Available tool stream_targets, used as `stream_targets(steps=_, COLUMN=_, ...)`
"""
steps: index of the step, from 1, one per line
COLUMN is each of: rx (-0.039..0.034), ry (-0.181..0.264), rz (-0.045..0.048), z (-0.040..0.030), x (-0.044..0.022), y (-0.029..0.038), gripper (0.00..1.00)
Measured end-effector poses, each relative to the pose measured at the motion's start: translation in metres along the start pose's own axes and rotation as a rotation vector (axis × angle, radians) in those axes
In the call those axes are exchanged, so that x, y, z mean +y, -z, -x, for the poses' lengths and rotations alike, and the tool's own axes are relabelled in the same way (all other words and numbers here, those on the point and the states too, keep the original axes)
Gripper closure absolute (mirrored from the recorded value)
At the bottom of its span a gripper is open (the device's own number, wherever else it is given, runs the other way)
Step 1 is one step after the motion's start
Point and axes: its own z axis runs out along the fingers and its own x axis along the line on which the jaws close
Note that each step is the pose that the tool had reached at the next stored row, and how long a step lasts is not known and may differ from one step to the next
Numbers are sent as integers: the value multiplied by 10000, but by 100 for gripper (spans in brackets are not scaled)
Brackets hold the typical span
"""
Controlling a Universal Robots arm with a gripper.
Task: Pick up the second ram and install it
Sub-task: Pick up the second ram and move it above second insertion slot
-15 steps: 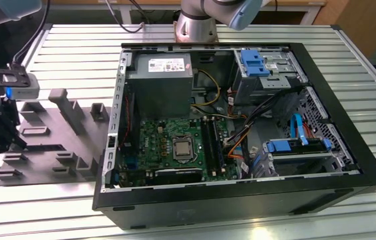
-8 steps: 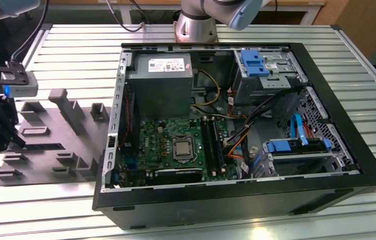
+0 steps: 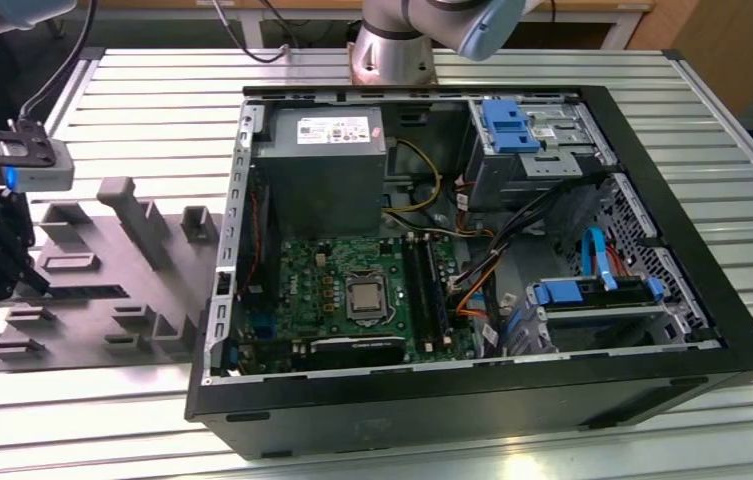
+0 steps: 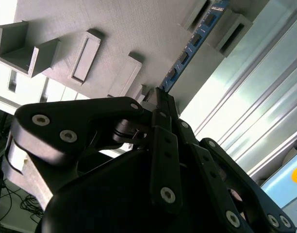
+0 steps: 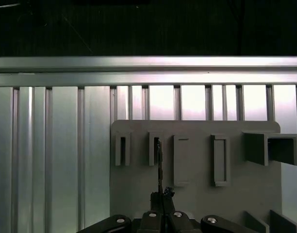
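Gripper (image 4: 160,99) over grey moulded tray (image 4: 139,29). Jaws drawn together, pinching the near end of the second ram (image 4: 194,41). The rest of the stick runs straight ahead of the jaws, on edge above the tray's blocks. Judged: grasp made, lift begun. Motherboard (image 3: 349,285) in the open computer case (image 3: 696,300) sits well off from the jaws, install left to do.

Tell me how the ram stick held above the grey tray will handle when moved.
The second ram is a thin flat board held on edge above the tray, so probably stiff and light, yet apt to tip. The gripper pinches only one end, so it may pivot. Its exposed chips suggest it is fragile.
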Motion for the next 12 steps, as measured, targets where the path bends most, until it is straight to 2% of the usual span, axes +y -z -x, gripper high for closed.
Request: stream_targets(steps=12, rx=0, ry=0, rz=0, z=1, x=1, y=37, gripper=89)
